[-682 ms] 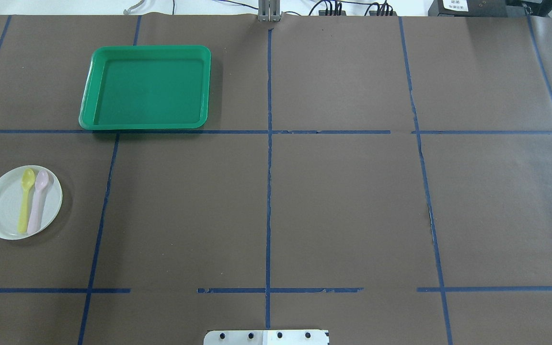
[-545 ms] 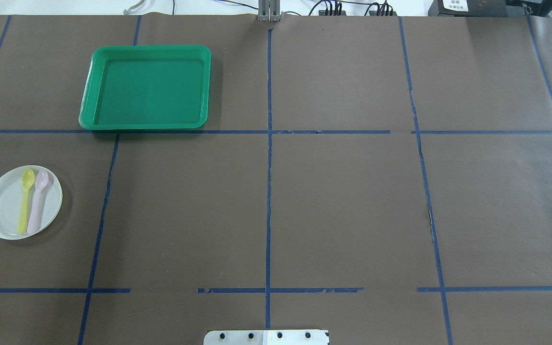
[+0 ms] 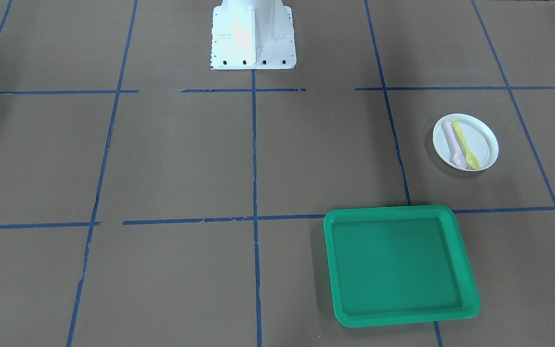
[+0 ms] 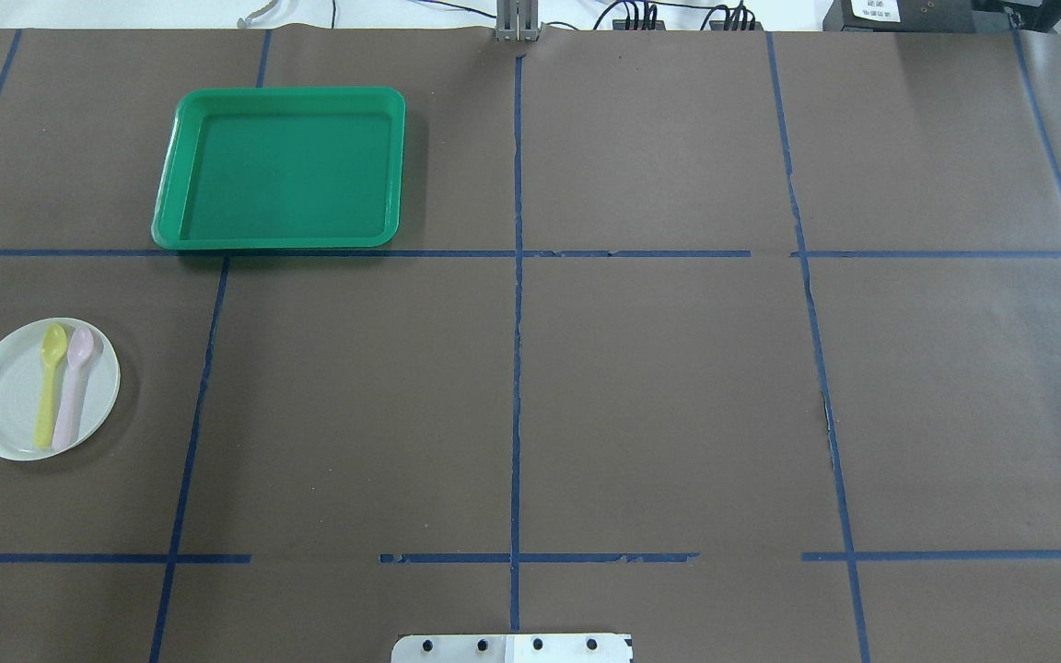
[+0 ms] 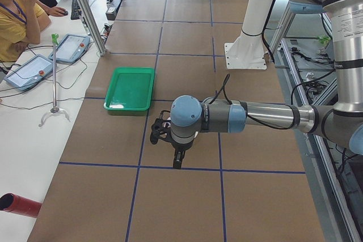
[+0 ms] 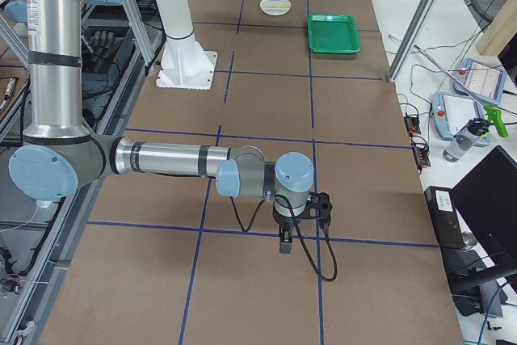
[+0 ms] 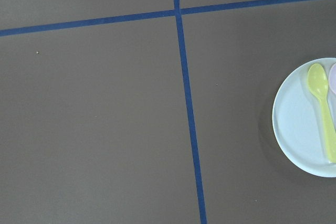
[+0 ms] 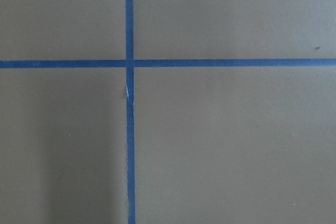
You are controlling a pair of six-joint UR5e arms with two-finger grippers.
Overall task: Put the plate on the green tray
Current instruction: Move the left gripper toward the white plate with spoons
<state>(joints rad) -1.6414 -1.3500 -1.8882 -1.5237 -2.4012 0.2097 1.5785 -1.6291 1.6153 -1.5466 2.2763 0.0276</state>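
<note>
A white round plate [image 4: 10,405] lies on the brown table at the left, with a yellow spoon [image 4: 50,382] and a pink spoon [image 4: 75,387] on it. It also shows in the front view [image 3: 483,140], the right side view [image 6: 277,5] and at the right edge of the left wrist view [image 7: 296,124]. The green tray [image 4: 282,92] lies empty farther back, apart from the plate; it also shows in the front view [image 3: 403,210]. My left gripper [image 5: 177,160] and right gripper [image 6: 284,241] show only in the side views, high over the table, so I cannot tell whether they are open or shut.
The robot's white base [image 3: 252,33] stands at the table's near middle edge. Blue tape lines cross the brown table. An operator [image 5: 14,21] sits at a side desk with teach pendants [image 5: 71,47]. A red cylinder [image 5: 17,204] lies at that desk's corner.
</note>
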